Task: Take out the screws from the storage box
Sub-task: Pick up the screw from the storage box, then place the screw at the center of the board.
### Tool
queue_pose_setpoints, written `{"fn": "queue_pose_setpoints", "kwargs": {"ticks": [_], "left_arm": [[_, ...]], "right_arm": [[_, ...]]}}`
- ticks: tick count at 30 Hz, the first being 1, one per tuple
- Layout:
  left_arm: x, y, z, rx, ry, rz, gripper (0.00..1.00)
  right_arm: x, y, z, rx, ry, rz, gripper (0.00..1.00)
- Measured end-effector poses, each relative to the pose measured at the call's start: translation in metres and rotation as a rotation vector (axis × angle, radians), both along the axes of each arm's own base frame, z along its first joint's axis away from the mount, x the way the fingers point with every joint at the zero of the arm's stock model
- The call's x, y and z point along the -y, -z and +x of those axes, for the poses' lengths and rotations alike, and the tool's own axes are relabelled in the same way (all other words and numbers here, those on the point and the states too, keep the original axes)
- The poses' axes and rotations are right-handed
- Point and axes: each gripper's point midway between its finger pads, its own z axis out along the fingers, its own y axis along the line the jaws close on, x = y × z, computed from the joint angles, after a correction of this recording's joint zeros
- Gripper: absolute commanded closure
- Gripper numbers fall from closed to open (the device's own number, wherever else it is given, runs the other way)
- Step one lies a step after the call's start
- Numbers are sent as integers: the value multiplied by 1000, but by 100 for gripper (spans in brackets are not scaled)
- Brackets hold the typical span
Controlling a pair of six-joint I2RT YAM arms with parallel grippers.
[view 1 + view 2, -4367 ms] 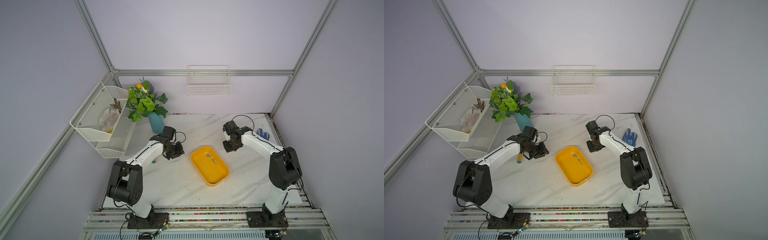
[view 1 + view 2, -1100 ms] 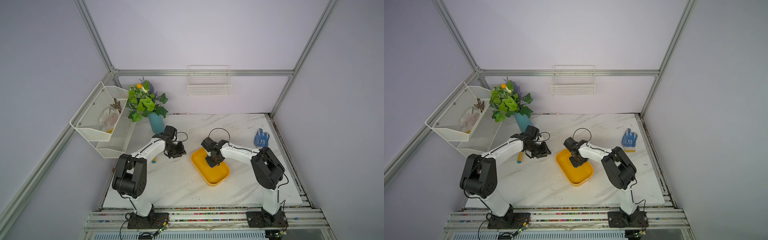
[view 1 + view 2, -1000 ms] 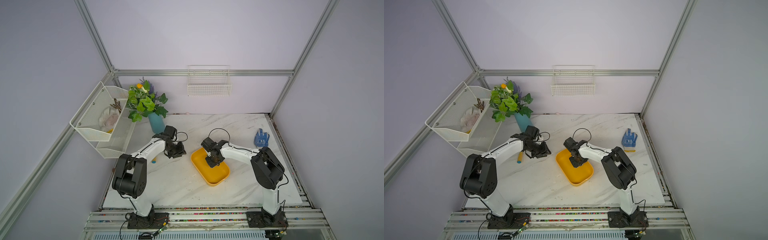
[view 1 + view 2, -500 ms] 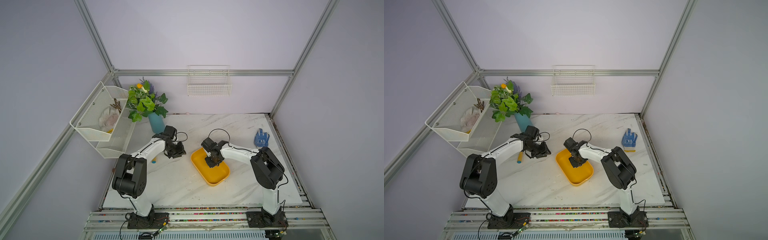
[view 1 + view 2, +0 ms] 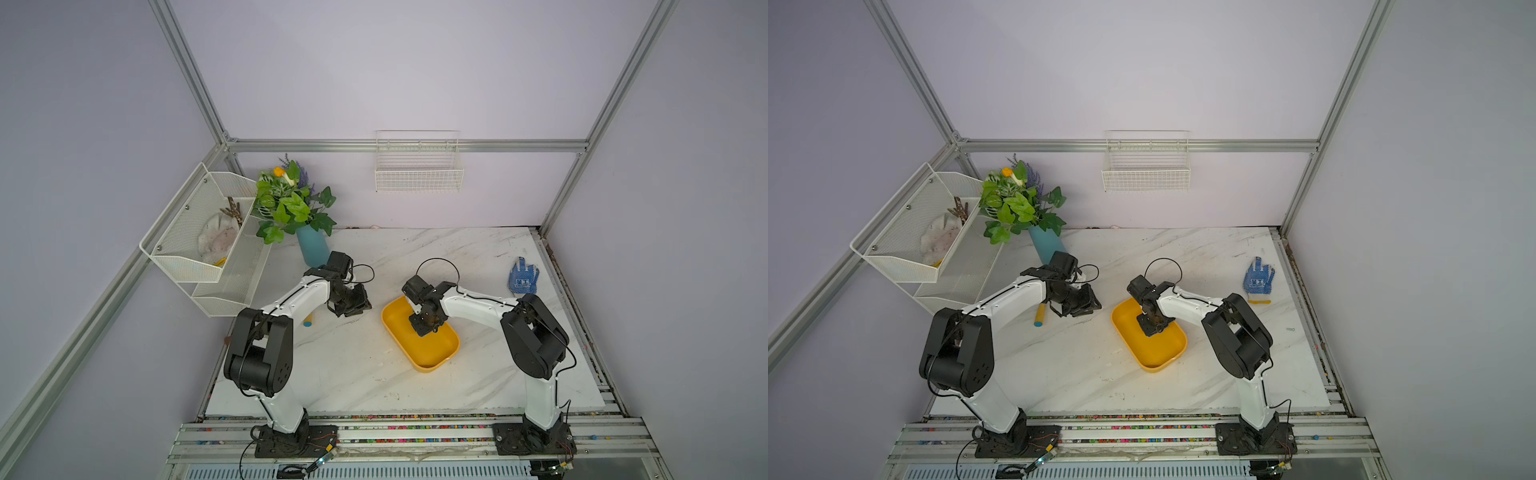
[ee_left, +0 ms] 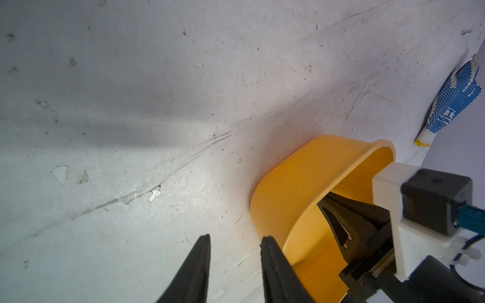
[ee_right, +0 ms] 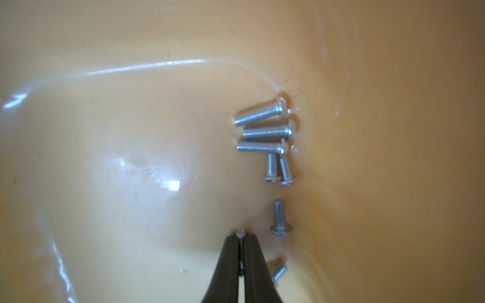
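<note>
The storage box (image 5: 434, 349) is bright yellow, and paler honey-coloured inside when seen up close. The screws (image 7: 265, 130) are shiny silver-grey. The left gripper (image 6: 235, 240) and right gripper (image 7: 240, 236) are matt black, on white arms (image 5: 478, 309) with black joints. The table (image 5: 353, 374) is white marble with thin grey veins. The glove (image 5: 523, 277) is white with blue dots and a yellow cuff edge. The vase (image 5: 312, 249) is teal, and its plant (image 5: 291, 203) is green with an orange bloom and purple sprigs. The wire basket (image 5: 419, 174) and mesh rack (image 5: 199, 245) are white, and the walls (image 5: 374, 62) are pale lilac.
</note>
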Motion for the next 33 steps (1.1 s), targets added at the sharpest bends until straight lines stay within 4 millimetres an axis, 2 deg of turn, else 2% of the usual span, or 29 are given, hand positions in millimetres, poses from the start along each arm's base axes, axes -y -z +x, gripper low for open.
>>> {"fn": "queue_pose_setpoints", "kwargs": {"ticks": [9,13,19,23,27,30,33], "left_arm": [[0,-2,0,6,0,-1,63],[0,-4,0,11,-1,-3,63],[0,-7,0,17,-1,-5,63],[0,-7,1,18,-1,-5,63],[0,-7,1,18,0,-5,63],[0,-7,1,18,0,-6,63],[0,-7,1,19,-1,-6,63]], "right_arm": [[2,-9,-2,3,4,3,100],[1,-31,0,30,9,27,100],[4,-78,6,120,37,70,100],[18,-98,12,167,72,72,100],[47,-110,28,198,149,71,100],[77,-111,38,205,224,61,100],[108,-99,41,187,290,31,100]]}}
